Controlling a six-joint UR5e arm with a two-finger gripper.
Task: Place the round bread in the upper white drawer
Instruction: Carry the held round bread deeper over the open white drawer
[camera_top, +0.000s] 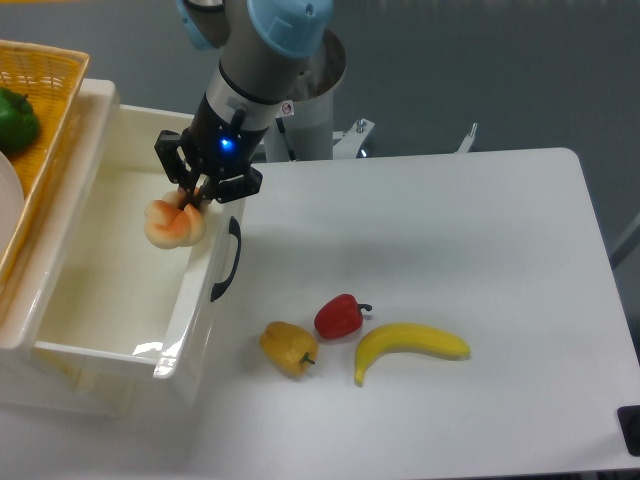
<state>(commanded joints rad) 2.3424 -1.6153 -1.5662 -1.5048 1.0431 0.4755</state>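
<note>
With the black two-finger gripper (190, 197) pinching the lobed, pale tan-and-orange round bread (173, 224) just inside the handle-side wall of the glossy cream-white plastic upper drawer (100, 290), apparently above its floor, carry it inward, lower, then release.

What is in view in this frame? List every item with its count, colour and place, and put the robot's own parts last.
round bread: one, pale tan with orange-pink tint, held over the drawer's right side, near the front wall.
upper white drawer: one, cream-white, pulled open at left, black handle on its front.
yellow woven basket: one, far left edge, above the drawer.
green pepper: one, inside the basket.
yellow-orange pepper: one, on the table beside the red pepper.
red pepper: one, on the table between yellow-orange pepper and banana.
banana: one, yellow, right of the peppers.
table: one, white.
arm: one, grey with blue caps, top centre.
tool: one, black, shut on the bread.
</note>
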